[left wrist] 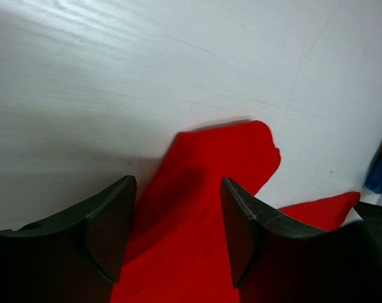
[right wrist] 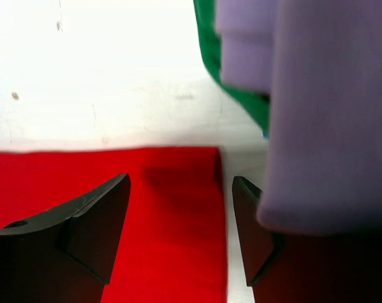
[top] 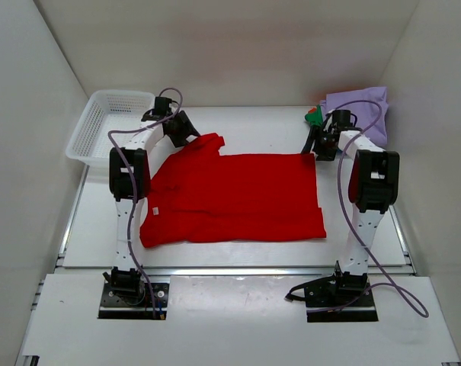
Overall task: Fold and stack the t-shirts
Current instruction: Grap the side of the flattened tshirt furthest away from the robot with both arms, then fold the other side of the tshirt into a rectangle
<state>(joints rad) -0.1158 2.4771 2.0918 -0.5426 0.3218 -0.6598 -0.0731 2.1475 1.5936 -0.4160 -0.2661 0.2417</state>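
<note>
The bright red t-shirt (top: 238, 198) lies spread across the middle of the table, with one sleeve (top: 207, 142) sticking out at its far left. My left gripper (top: 186, 131) hovers open over that sleeve. In the left wrist view the sleeve (left wrist: 228, 151) runs under the gap of the left gripper (left wrist: 177, 214), and neither finger touches it. My right gripper (top: 321, 145) stands open over the shirt's far right corner (right wrist: 191, 170). The cloth lies flat below the right gripper (right wrist: 180, 208). Folded lavender (top: 360, 107) and green (top: 314, 117) t-shirts are piled at the back right.
A white mesh basket (top: 100, 126) stands at the back left, beside the left arm. The lavender pile (right wrist: 323, 95) with green under it (right wrist: 206, 38) hangs close to the right gripper's right finger. White walls enclose the table on three sides.
</note>
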